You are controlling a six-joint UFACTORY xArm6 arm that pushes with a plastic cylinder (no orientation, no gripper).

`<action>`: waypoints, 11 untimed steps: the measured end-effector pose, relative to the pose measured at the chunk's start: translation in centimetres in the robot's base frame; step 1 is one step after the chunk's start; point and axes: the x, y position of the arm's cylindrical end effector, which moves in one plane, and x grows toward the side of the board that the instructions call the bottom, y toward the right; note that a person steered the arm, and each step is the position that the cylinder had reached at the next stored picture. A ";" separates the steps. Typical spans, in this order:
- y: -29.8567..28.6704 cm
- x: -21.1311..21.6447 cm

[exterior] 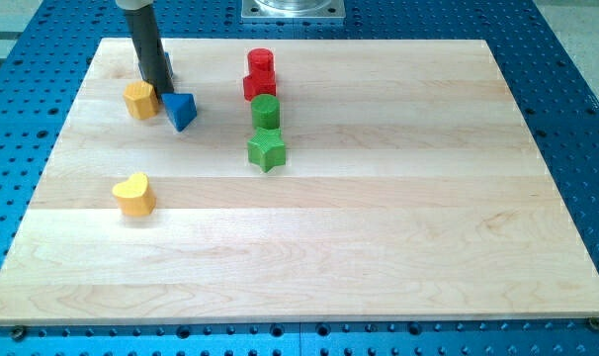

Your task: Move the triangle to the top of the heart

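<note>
The blue triangle [180, 110] lies at the board's upper left. The yellow heart [133, 194] lies below and left of it, well apart. My tip [157, 88] stands just above and left of the triangle, close to its upper edge. The tip is between the triangle and a yellow hexagonal block [139, 100] on its left. Whether the tip touches either block is hard to tell.
A red cylinder [260, 61] and a red star [259, 85] sit at the upper middle. A green cylinder [266, 111] and a green star [267, 149] sit below them. The wooden board [379, 218] lies on a blue perforated table.
</note>
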 end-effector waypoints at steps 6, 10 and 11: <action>2.7 7.2; 3.3 9.2; 5.2 10.6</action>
